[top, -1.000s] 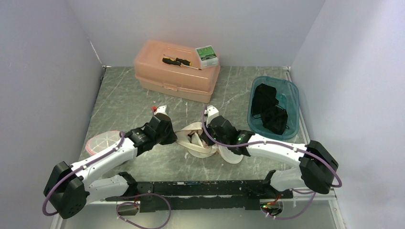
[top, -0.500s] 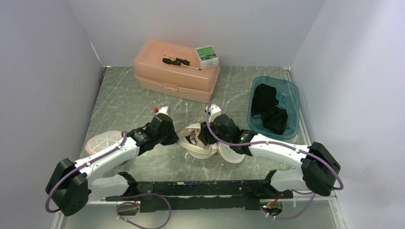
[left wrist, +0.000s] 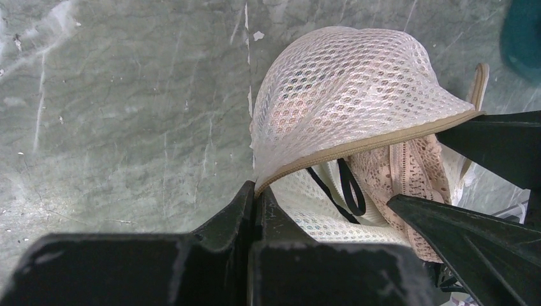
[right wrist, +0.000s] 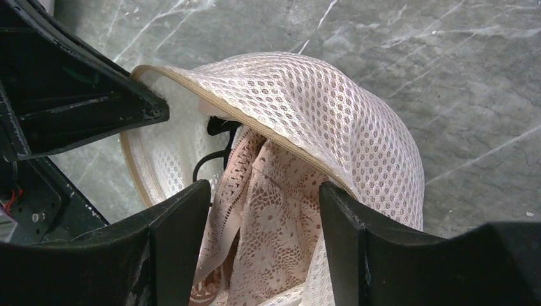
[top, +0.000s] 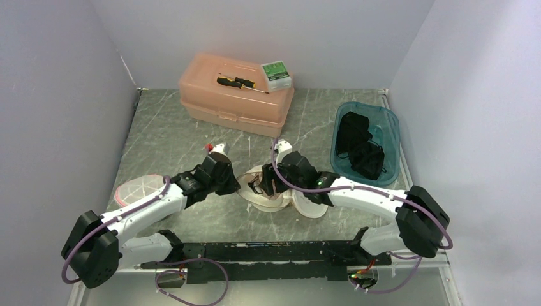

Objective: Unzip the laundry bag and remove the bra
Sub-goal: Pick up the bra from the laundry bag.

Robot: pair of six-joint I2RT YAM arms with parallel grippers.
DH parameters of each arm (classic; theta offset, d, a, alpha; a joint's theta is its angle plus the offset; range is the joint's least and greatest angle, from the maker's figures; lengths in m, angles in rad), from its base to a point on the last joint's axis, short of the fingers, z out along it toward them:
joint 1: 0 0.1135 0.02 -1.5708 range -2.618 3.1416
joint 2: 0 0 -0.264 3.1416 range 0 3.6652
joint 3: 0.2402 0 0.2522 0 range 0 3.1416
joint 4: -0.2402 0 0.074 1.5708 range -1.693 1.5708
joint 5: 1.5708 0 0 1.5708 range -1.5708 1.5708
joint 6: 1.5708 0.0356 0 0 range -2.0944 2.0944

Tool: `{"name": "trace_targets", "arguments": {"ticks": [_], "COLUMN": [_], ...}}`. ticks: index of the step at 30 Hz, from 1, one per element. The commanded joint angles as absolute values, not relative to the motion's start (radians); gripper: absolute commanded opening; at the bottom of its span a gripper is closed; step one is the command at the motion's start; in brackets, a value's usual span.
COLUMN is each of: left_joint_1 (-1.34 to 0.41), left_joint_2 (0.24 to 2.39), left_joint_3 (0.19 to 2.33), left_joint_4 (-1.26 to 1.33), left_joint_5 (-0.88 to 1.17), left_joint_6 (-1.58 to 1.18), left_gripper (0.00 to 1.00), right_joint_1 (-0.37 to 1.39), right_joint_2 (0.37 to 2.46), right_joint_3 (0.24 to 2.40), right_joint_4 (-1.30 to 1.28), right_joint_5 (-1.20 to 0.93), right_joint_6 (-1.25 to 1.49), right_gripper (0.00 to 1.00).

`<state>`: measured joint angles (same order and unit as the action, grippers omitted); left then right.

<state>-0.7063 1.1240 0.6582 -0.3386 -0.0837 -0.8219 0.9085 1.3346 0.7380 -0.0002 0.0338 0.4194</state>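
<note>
The white mesh laundry bag (left wrist: 344,83) (right wrist: 319,108) (top: 265,191) lies mid-table between both arms, its tan zipper edge (left wrist: 357,143) parted so the bag gapes. My left gripper (left wrist: 258,191) (top: 233,182) is shut on that edge at the bag's left side and holds the top flap up. A pink lace bra (right wrist: 274,217) (left wrist: 408,166) with a black strap (left wrist: 351,188) shows inside the opening. My right gripper (right wrist: 265,197) (top: 271,185) stands open at the bag's mouth, its fingers on either side of the lace. I cannot tell if they touch it.
A peach plastic box (top: 236,95) with a screwdriver and a small green-and-white carton on top stands at the back. A teal tub (top: 389,137) holding black cloth is at the right. A pink-rimmed round disc (top: 137,189) lies by the left arm.
My right gripper has gone from shut to open and shifted slightly left over the bag's mouth. The bag has spread wider. The left gripper keeps its hold.
</note>
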Motion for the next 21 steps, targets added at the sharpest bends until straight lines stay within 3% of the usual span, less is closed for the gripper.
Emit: {"name": "trace_targets", "arguments": {"ticks": [1, 5, 11, 21], "left_joint_1": [-0.704, -0.705, -0.705, -0.706], "left_joint_2": [1.127, 1.127, 1.129, 1.129], "left_joint_3": [0.657, 0.657, 0.660, 0.658], "left_joint_4": [-0.305, -0.305, -0.301, -0.300], "left_joint_5": [-0.069, -0.067, -0.063, -0.057], "left_joint_6": [-0.834, -0.833, -0.834, -0.836], "left_gripper": [0.03, 0.03, 0.03, 0.03], "right_joint_1": [0.914, 0.942, 0.982, 1.012], "right_joint_2": [1.293, 1.276, 1.423, 1.498], "right_joint_3": [0.785, 0.839, 1.036, 1.069], "right_joint_4": [0.018, -0.043, -0.319, -0.395], "right_joint_5": [0.028, 0.065, 0.193, 0.213], "right_joint_6": [0.427, 0.413, 0.402, 0.417], "right_gripper": [0.67, 0.67, 0.61, 0.62]}}
